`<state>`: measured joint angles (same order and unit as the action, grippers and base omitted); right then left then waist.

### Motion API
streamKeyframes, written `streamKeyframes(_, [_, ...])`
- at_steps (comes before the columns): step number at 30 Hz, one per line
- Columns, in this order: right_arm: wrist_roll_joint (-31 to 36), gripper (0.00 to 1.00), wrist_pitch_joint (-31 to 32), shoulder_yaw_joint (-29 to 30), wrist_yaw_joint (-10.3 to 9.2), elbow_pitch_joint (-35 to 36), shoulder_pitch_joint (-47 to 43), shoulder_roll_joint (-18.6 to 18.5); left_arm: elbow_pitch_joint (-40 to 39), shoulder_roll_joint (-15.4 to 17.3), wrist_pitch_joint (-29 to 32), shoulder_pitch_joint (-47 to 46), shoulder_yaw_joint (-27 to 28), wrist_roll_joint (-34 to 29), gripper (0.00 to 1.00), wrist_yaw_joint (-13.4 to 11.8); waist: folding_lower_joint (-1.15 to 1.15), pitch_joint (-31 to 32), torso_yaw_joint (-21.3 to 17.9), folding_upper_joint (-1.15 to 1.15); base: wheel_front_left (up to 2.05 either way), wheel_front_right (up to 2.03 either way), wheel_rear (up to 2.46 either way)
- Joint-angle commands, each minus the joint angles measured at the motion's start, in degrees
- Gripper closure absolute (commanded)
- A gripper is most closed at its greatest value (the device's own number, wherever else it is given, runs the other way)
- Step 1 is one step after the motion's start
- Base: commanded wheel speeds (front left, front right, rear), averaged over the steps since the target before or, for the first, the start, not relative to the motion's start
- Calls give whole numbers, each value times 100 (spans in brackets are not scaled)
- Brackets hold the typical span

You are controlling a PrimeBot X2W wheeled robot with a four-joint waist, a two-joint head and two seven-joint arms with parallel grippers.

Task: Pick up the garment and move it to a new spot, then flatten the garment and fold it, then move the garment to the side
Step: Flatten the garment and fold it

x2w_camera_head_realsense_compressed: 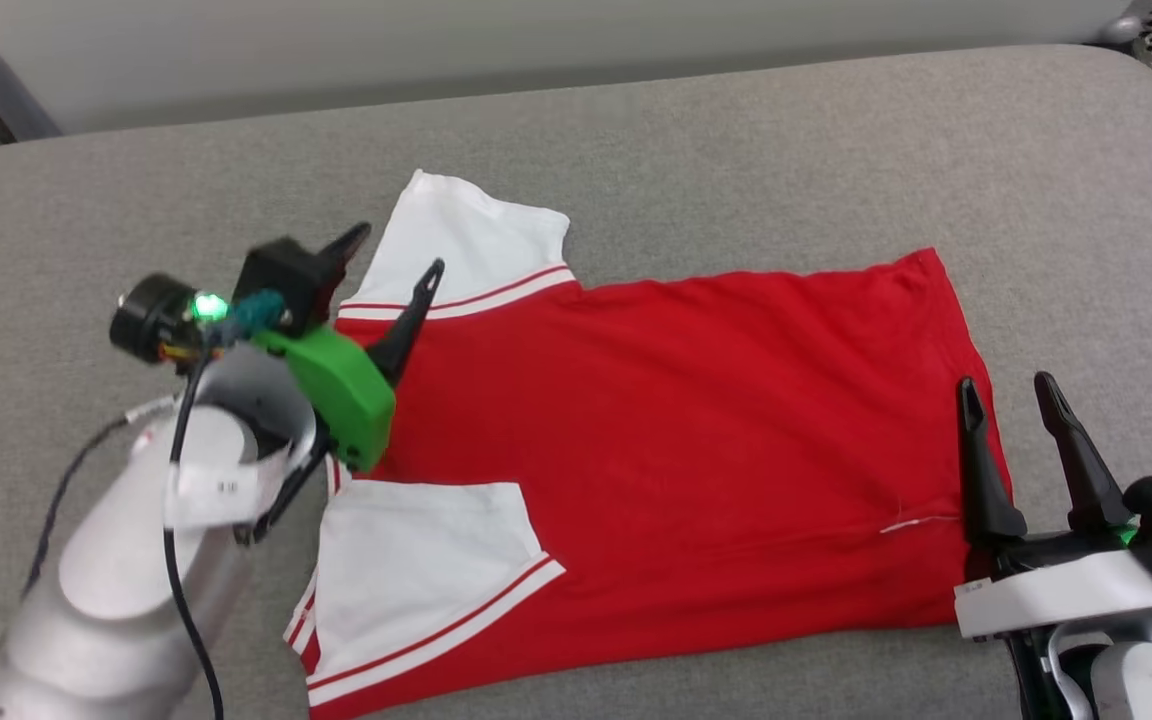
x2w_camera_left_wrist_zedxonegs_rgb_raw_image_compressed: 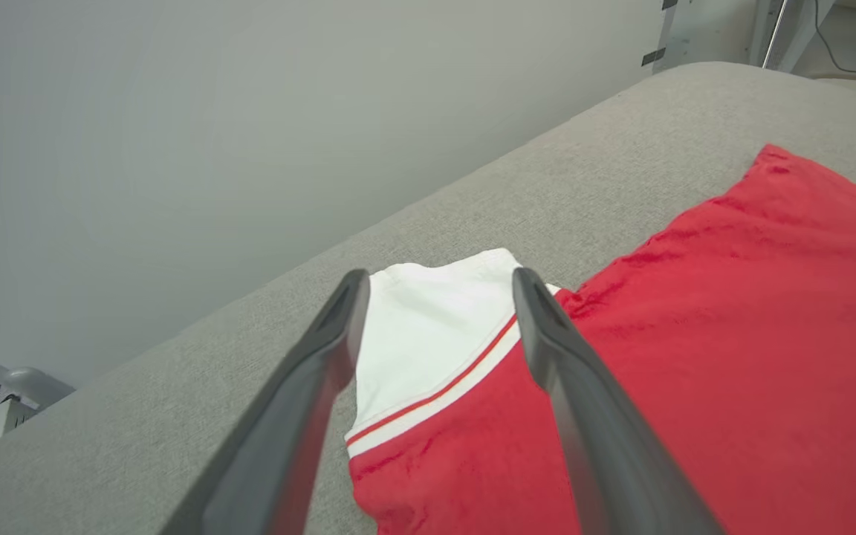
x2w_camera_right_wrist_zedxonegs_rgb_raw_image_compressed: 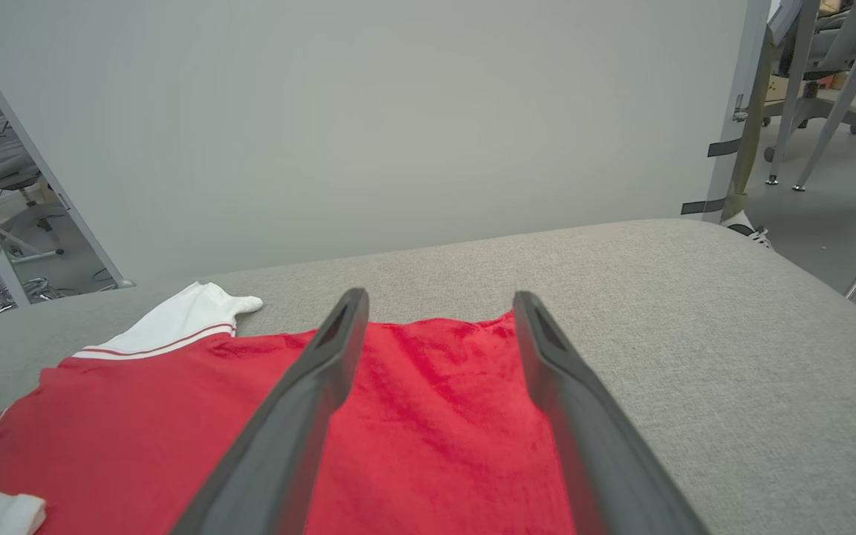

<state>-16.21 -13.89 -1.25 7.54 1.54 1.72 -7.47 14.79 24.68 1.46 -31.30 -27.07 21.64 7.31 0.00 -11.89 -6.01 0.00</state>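
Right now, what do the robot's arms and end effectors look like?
The left end effector has two long, dark, tapered fingers on a bright green housing, beside a lit green light. A black cable runs along its silver forearm. The right end effector has matching fingers above a white bracket.

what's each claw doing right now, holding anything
left claw: open, empty, over a sleeve of the garment
right claw: open, empty, at the garment hem
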Motion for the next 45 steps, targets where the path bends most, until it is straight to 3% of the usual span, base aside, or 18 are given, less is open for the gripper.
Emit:
streamKeyframes(1, [52,0,-28,-60,-5,62,135,49,63,186,323,-458,-258,231,0,15,0,-368,-296,0,0,0,0])
streamKeyframes(11, [107,0,-55,-381,-5,193,498,223,938,1146,2799,-2786,-1626,2131,0,17,0,-1039,-878,0,0,0,0])
streamKeyframes(18, [5,0,-83,-552,-5,246,683,326,1827,1350,4031,-3647,-1953,2930,0,17,0,-1407,-1164,0,0,0,0])
streamKeyframes(23, [-23,0,-98,-694,-5,235,793,372,2380,1267,4343,-4050,-2009,3086,0,17,0,-1608,-1302,0,0,0,0])
streamKeyframes(36, [-135,0,-109,-926,-5,351,909,430,3361,1013,4251,-4315,-2064,3051,0,-86,0,-1888,-1501,0,0,0,0])
streamKeyframes(37, [-137,0,-109,-928,-5,356,904,432,3414,986,4331,-4290,-2068,3089,20,-93,0,-1891,-1497,0,0,0,0])
streamKeyframes(39, [-136,0,-109,-923,-5,366,897,435,3492,945,4500,-4245,-2080,3164,100,-96,0,-1901,-1487,0,0,0,0])
streamKeyframes(45, [-77,0,-110,-845,-5,362,931,431,3569,817,4630,-4102,-1976,3417,100,-156,0,-1853,-1385,0,0,0,0])
